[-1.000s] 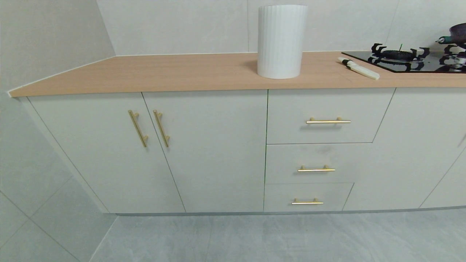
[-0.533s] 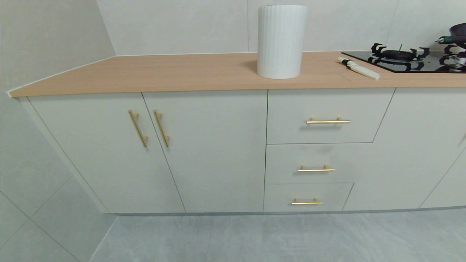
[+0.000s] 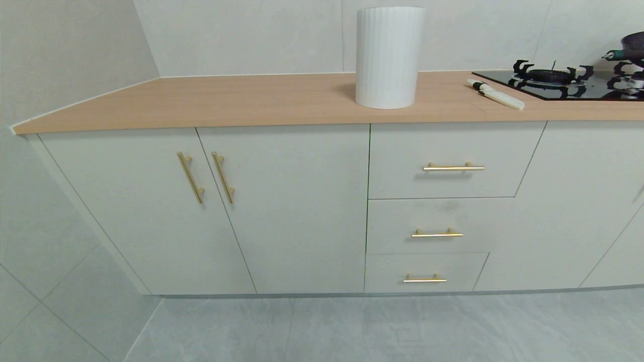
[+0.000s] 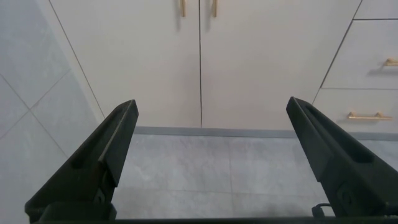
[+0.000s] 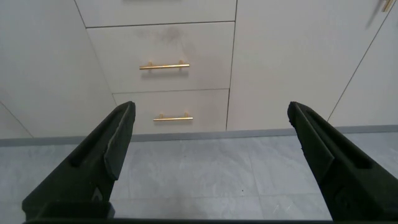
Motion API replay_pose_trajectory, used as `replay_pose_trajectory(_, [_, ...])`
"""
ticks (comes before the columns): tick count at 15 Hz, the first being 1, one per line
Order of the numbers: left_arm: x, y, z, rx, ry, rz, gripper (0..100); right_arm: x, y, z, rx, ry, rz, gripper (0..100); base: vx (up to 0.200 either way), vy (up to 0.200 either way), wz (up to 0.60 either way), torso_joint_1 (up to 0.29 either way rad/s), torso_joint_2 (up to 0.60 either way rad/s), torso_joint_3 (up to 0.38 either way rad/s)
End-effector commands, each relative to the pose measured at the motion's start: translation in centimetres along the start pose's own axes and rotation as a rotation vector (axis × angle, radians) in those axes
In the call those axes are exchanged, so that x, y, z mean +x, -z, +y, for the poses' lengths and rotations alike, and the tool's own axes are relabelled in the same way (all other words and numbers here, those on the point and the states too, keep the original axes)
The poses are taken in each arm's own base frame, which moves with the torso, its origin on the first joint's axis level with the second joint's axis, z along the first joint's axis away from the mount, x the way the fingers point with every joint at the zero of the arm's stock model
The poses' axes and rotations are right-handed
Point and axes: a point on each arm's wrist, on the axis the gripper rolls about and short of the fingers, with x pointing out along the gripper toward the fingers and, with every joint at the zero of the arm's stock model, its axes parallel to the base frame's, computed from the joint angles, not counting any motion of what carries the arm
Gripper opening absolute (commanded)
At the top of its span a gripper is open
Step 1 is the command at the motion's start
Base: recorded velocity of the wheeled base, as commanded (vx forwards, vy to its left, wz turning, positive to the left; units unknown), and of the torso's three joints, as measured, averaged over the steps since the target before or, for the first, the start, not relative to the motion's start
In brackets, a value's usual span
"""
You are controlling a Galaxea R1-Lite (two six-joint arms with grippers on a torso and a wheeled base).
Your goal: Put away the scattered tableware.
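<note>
1. The left gripper [image 4: 211, 158] has its two black fingers [image 4: 102, 162] spread wide apart with nothing between them. It points at the grey tiled floor [image 4: 205, 174] in front of the foot of the pale double cabinet doors [image 4: 199, 68].
2. The right gripper [image 5: 211, 162] is likewise spread wide and holds nothing. It faces the lower two pale drawers [image 5: 163, 56], each with a slim brass bar handle [image 5: 164, 65], above the same floor.
3. The cream-white knife [image 3: 495, 94] with a black band near one end lies flat on the wood-topped desk [image 3: 226, 100]. It is up above the drawer stack and well apart from both grippers, which sit low by the cabinet fronts.
4. The knife lies between the tall white ribbed cylindrical container [image 3: 387, 58], which stands upright on the desk, and the black glass gas hob [image 3: 563, 85]. It is just beside the hob's near corner and touches neither.
5. A dark pot [image 3: 633, 42] sits at the far right edge of the hob.
6. Under the desk, all three drawers and both doors are closed.
</note>
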Motion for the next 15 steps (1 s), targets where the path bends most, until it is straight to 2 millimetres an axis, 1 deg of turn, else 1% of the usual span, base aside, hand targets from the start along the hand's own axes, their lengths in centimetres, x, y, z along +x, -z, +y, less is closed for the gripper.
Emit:
replay_pose_trajectory(1, [0.0, 0.0, 0.0, 0.001, 0.001, 0.0, 100, 0.02, 0.0, 0.0, -0.001, -0.001, 0.002, 100, 0.0, 0.0, 0.0, 0.0, 0.0, 0.0])
replay_pose_trajectory(4, [0.0, 0.0, 0.0, 0.001, 0.001, 0.0, 100, 0.03, 0.0, 0.0, -0.003, -0.001, 0.004, 100, 0.0, 0.0, 0.0, 0.0, 0.0, 0.0])
replay_pose_trajectory(15, [0.0, 0.0, 0.0, 0.0, 0.001, 0.0, 100, 0.02, 0.02, 0.0, -0.001, -0.001, 0.004, 100, 0.2, 0.0, 0.0, 0.005, 0.0, 0.0])
